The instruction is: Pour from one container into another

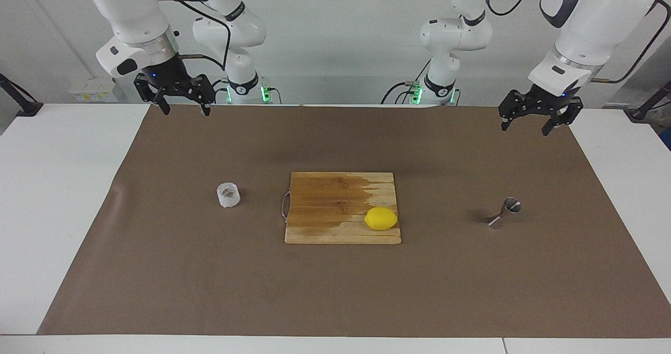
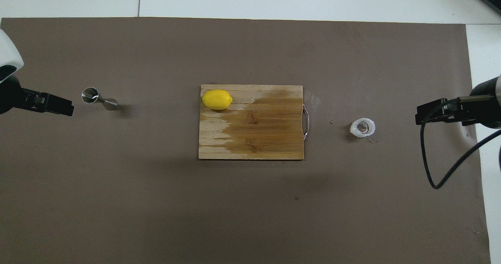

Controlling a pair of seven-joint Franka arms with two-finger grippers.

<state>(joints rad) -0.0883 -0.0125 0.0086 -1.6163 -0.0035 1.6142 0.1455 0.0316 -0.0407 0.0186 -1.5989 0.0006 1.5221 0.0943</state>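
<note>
The small translucent plastic cup [image 1: 228, 195] [image 2: 363, 127] stands upright on the brown mat toward the right arm's end, with something brownish inside. The shiny steel jigger [image 1: 506, 213] [image 2: 99, 99] stands on the mat toward the left arm's end. My right gripper [image 1: 186, 110] [image 2: 428, 115] hangs open high over the mat at its own end, well clear of the cup. My left gripper [image 1: 526, 127] [image 2: 58, 104] hangs open high over the mat at its end, apart from the jigger. Neither holds anything.
A wooden cutting board [image 1: 335, 202] [image 2: 258, 131] with a metal handle lies between the cup and the jigger. A yellow lemon [image 1: 381, 218] [image 2: 217, 99] rests on its corner. A few small drops or crumbs [image 2: 370, 140] lie by the cup.
</note>
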